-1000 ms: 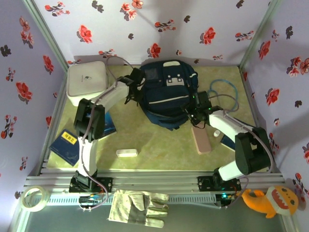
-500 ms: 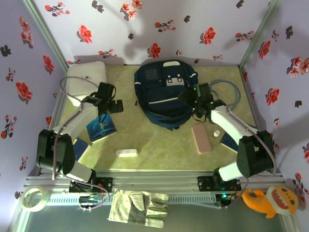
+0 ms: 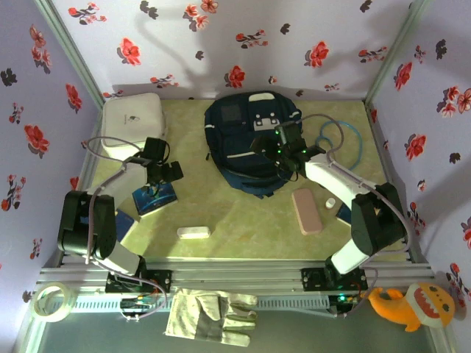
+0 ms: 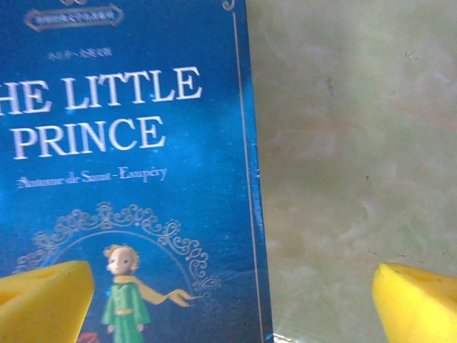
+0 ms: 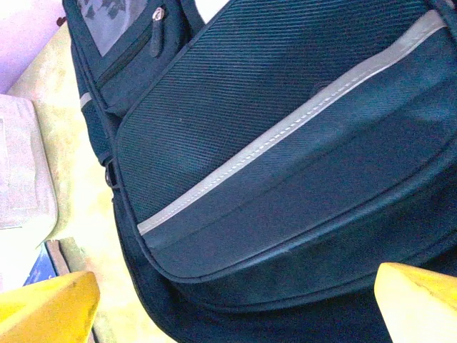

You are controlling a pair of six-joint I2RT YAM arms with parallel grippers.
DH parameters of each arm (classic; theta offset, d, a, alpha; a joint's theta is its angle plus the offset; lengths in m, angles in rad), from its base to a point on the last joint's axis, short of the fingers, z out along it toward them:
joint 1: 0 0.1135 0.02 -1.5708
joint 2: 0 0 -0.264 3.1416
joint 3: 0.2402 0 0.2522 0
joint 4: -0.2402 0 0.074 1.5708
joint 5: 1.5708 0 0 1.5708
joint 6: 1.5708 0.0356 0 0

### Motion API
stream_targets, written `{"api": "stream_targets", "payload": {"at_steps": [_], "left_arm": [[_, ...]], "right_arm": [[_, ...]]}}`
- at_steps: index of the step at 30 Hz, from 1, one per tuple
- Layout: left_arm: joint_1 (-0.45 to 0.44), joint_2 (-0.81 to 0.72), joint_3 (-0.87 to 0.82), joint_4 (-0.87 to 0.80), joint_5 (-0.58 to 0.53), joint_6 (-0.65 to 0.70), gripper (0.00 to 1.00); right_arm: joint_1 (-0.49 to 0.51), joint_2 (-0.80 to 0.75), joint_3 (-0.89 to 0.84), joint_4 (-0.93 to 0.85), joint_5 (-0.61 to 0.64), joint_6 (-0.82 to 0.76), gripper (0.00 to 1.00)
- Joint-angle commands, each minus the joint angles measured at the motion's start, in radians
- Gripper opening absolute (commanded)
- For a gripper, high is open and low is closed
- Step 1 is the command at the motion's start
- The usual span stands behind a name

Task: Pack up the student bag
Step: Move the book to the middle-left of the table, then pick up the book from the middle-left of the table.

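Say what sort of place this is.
Probably a staged robot test booth, not a real room: flower-patterned walls enclose a table with an aluminium rail, and a student bag and book are laid out.

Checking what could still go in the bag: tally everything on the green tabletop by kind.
student bag: 1
books: 2, The Little Prince and a darker blue book
cases: 2, pink case and white case
white box: 1
blue cable: 1
unclear bits: 2, small white item and flat blue item
Total: 9
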Motion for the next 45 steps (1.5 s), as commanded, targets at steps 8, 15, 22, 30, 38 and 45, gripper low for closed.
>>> {"api": "stream_targets", "payload": {"at_steps": [8,15,22,30,38,45], "left_arm": [[-0.024,0.101,-0.005,0.053,0.147,-0.064,0.94],[-0.101,0.132,-0.004,0.079,0.242,-0.091,0.92],[-0.253,0.188,0.044,0.086,0.295,-0.139,0.91],[-0.262,0.097,0.155,0.008,0.309,-0.115,0.94],[-0.06,-0.109,-0.002,0.007,0.29,-0.189,0.97],[0.074,-0.23,-0.177,0.03,0.277,-0.29,0.92]], "right_arm": [[0.015,0.054,0.047,0.029,-0.029,-0.006,0.99],[0.017,0.075,0.052,0.035,-0.036,0.013,0.99],[0.02,0.088,0.056,0.036,-0.039,0.021,0.99],[0.049,0.113,0.091,0.019,-0.039,-0.012,0.99],[0.201,0.243,0.274,-0.089,-0.026,-0.197,0.83],[0.348,0.478,0.527,-0.248,-0.023,-0.325,0.59]]}}
